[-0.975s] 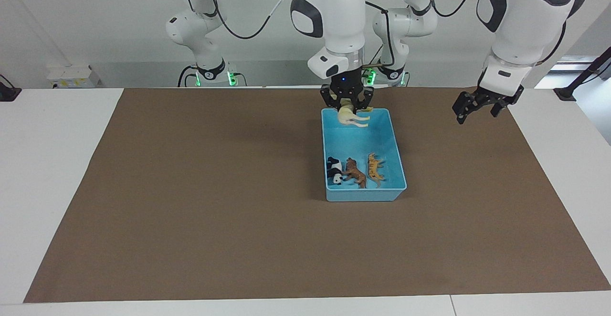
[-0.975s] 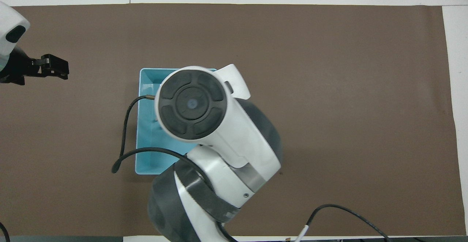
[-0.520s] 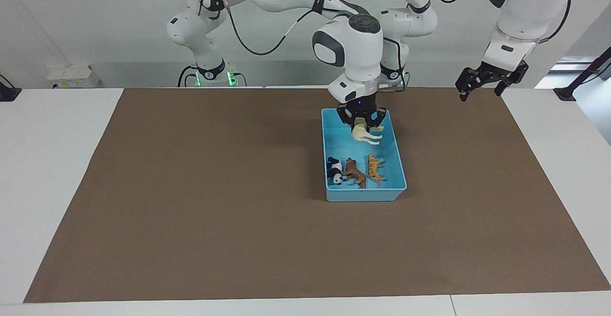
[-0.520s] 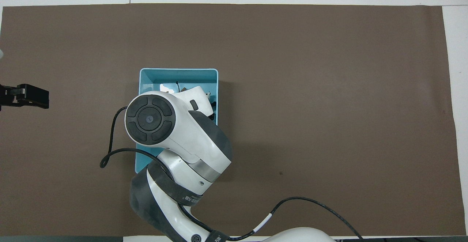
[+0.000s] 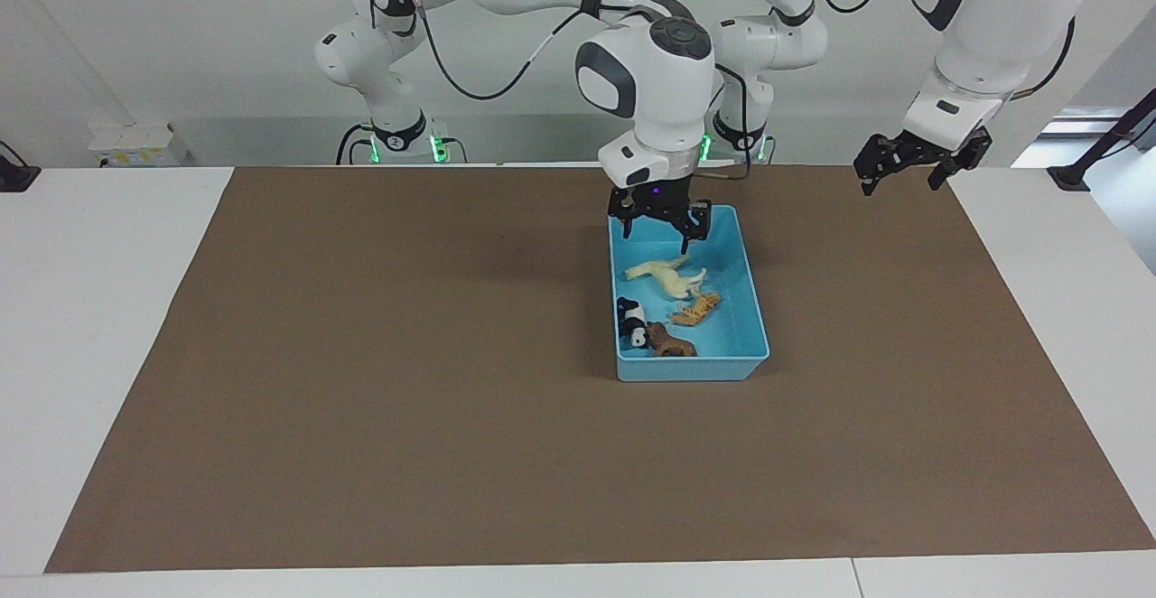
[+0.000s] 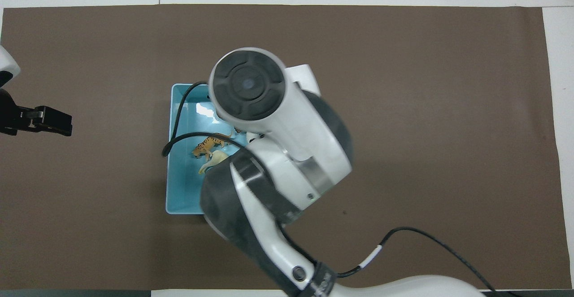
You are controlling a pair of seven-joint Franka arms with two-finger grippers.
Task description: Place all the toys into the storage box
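Observation:
The light blue storage box stands on the brown mat, toward the left arm's end of the table. All four toys lie in it: the cream-white horse on its side, the orange tiger beside it, and the panda and the brown lion-like animal at the end farther from the robots. My right gripper hangs open and empty over the box's nearer end. In the overhead view the right arm covers much of the box; the tiger and horse show. My left gripper waits open above the mat's edge.
A brown mat covers most of the white table. The left gripper shows at the edge of the overhead view. The right arm's black cable hangs over the box.
My right gripper has opened and let go of the horse, which now lies in the box. The tiger and the lion-like animal have shifted. The gripper has moved a little.

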